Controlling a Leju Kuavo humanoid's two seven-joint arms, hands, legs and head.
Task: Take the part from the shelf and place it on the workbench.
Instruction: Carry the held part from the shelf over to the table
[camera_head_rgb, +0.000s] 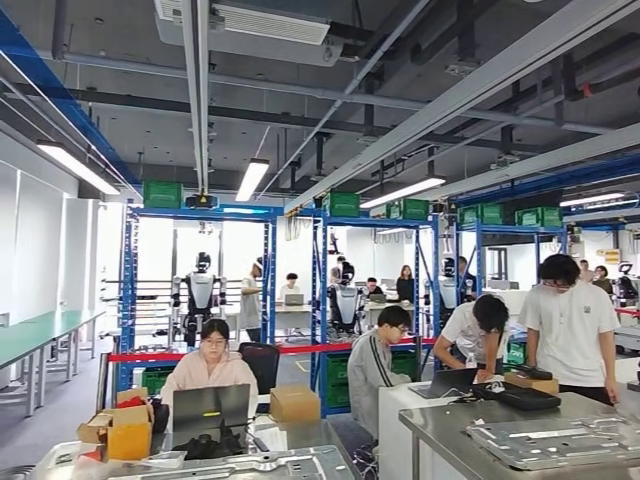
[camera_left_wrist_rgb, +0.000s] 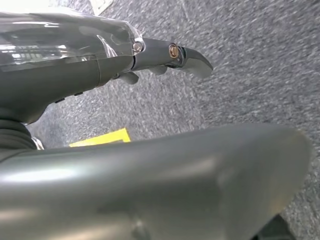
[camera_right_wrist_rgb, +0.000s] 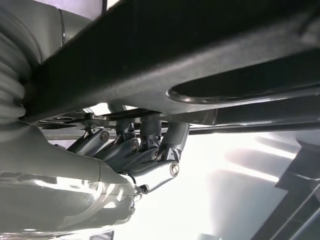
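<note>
Workshop hall with blue shelving (camera_head_rgb: 302, 300), green crates (camera_head_rgb: 162, 193) along its top, people at benches.

Steel workbench (camera_head_rgb: 453, 435) at lower right carries a flat metal part (camera_head_rgb: 562, 440); another lies on the near table (camera_head_rgb: 249, 468), beside cardboard boxes (camera_head_rgb: 124, 432) whose contents I cannot tell. Left hand (camera_left_wrist_rgb: 113, 55) hangs over grey carpet, fingers straight, holding nothing. Right hand (camera_right_wrist_rgb: 128, 150) curls its fingers up against a dark flat piece (camera_right_wrist_rgb: 170, 55); whether it grips is unclear.
</note>
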